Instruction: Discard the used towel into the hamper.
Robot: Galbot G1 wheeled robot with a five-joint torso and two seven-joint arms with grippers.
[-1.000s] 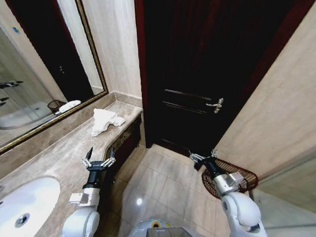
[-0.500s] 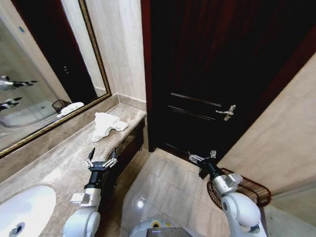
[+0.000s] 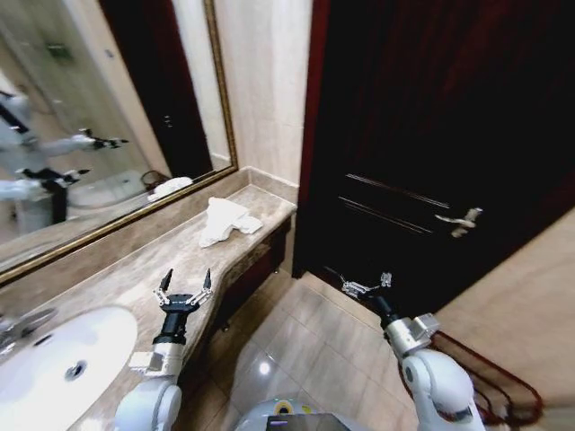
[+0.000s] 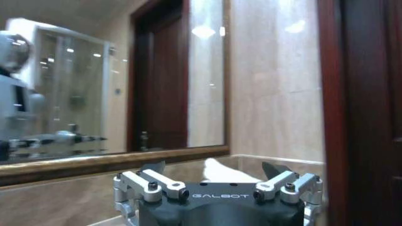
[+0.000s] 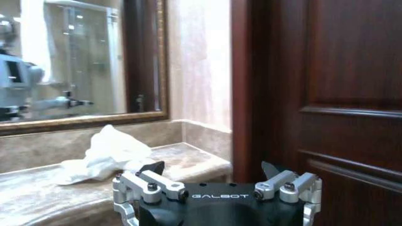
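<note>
The white towel [image 3: 228, 220] lies crumpled at the far end of the marble counter [image 3: 117, 287], near the corner by the door. It also shows in the left wrist view as towel [image 4: 224, 173] and in the right wrist view as towel [image 5: 107, 153]. My left gripper [image 3: 184, 285] hovers open over the counter's front edge, well short of the towel, with nothing in it. My right gripper [image 3: 364, 283] hangs open and unloaded over the floor in front of the door. The dark reddish-brown hamper [image 3: 501, 384] stands on the floor at the lower right, behind my right arm.
A white sink [image 3: 63, 359] is set into the counter at the near left. A framed mirror [image 3: 108, 135] runs along the wall behind it. The dark wooden door [image 3: 431, 135] with a metal handle [image 3: 458, 221] closes off the front. Tiled floor [image 3: 305, 350] lies between counter and hamper.
The whole view has swung, so towel, door and handle sit farther right and the hamper has slid to the lower right corner. Both arms keep their pose, grippers still open.
</note>
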